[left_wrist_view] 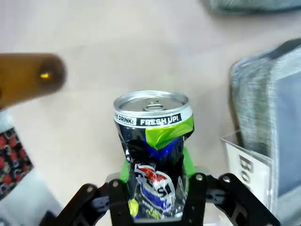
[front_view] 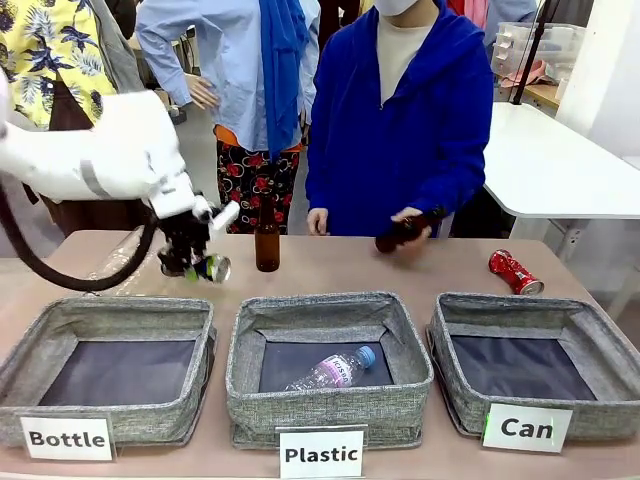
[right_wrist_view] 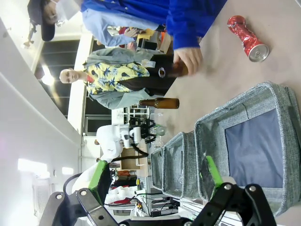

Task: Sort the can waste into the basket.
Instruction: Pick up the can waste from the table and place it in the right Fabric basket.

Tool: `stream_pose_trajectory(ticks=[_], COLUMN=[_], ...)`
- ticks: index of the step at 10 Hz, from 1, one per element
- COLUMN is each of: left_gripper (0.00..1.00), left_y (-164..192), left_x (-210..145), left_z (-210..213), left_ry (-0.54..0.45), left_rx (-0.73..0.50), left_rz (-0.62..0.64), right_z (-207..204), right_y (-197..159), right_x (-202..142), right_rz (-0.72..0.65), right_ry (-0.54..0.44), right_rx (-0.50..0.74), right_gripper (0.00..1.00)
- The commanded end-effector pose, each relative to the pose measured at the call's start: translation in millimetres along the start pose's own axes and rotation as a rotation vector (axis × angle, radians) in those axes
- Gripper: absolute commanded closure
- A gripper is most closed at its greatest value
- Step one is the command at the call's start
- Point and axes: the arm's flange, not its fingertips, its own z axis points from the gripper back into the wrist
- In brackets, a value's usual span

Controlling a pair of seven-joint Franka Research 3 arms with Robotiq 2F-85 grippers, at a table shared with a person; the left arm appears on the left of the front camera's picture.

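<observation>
Saw a beige table [front_view: 340, 268]. Found three grey baskets in a row along its near edge, close beside one another: Bottle basket [front_view: 60, 322] at left, Plastic basket [front_view: 320, 304] in the middle, Can basket [front_view: 520, 304] at right. Noted a white sign before each: Bottle sign [front_view: 67, 438], Plastic sign [front_view: 321, 454], Can sign [front_view: 526, 428]. Farther back, found a brown bottle [front_view: 267, 245] standing upright, a red can [front_view: 515, 272] lying on its side beyond the Can basket, and a clear bottle [front_view: 115, 262] lying at far left.
</observation>
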Motion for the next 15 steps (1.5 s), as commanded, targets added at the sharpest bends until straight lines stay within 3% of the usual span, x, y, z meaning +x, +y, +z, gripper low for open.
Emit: stream_pose_trajectory(ticks=[1, 4, 6, 8, 9, 10, 11, 12, 13, 14, 15], left_gripper=[0.62, 0.62, 0.62, 0.62, 0.62, 0.62, 0.55, 0.55, 0.55, 0.55, 0.55], left_y=[-58, -140, -184, -228, -199, -199, -221, -179, -159, -166, -173], left_x=[-15, -25, -32, -28, -29, -29, -29, -65, -43, -37, -67], left_z=[90, 175, 187, 176, 195, 195, 183, 176, 163, 169, 186], left_ry=[-0.097, -0.178, -0.347, -0.484, -0.347, -0.347, -0.421, -0.578, -0.595, -0.583, -0.614], left_rx=[0.072, 0.056, -0.075, -0.080, -0.064, -0.064, -0.095, -0.007, 0.010, 0.055, 0.001], left_rz=[0.110, 0.108, 0.052, 0.040, 0.059, 0.059, 0.043, 0.259, 0.225, 0.261, 0.148], right_z=[0, 0, 0, 0, 0, 0, 0, 0, 0, 0, 0], right_y=[2, 2, 2, 2, 2, 2, 2, 2, 2, 2, 2], right_x=[2, 2, 2, 2, 2, 2, 2, 2, 2, 2, 2], right_rz=[0.016, 0.016, 0.016, 0.016, 0.016, 0.016, 0.016, 0.016, 0.016, 0.016, 0.016], right_ry=[-0.008, -0.008, -0.008, -0.008, -0.008, -0.008, -0.008, -0.008, -0.008, -0.008, -0.008], right_rx=[0.022, 0.022, 0.022, 0.022, 0.022, 0.022, 0.022, 0.022, 0.022, 0.022, 0.022], right_gripper=[0.00, 0.00, 0.00, 0.00, 0.00, 0.00, 0.00, 0.00, 0.00, 0.00, 0.00])
